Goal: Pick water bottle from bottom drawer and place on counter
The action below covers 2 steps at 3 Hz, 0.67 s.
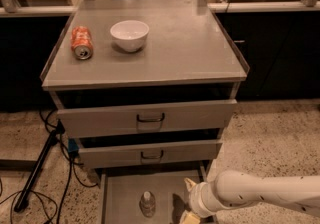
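Note:
The water bottle, clear with a white cap, stands upright in the open bottom drawer, the lowest of three grey drawers. My gripper hangs over the drawer's right part, just right of the bottle and apart from it. Its two yellowish fingertips are spread, with nothing between them. The white arm comes in from the lower right. The counter is the flat grey cabinet top above the drawers.
An orange soda can lies on its side and a white bowl stands on the counter's left half. The two upper drawers are partly pulled out above the bottom drawer. Cables and a black stand leg lie on the floor at left.

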Tool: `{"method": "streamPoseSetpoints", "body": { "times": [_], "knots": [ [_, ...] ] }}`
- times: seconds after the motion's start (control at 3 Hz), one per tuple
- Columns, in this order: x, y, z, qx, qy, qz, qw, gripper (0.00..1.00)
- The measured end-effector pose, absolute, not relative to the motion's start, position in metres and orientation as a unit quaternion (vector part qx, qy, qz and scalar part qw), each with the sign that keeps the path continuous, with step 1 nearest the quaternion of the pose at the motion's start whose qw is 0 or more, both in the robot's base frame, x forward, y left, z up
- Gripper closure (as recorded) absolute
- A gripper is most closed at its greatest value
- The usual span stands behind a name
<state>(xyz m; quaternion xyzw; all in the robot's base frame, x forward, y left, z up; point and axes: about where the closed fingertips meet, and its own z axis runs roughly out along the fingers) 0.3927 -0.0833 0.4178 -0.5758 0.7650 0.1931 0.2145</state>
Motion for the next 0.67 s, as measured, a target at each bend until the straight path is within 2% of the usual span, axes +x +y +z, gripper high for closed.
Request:
{"method": "streamPoseSetpoints", "body": {
  "times": [0.67],
  "knots": [
    [0.4056, -0.0662, 0.3784, -0.577, 0.76, 0.196, 0.223, 0.0]
  ]
}}
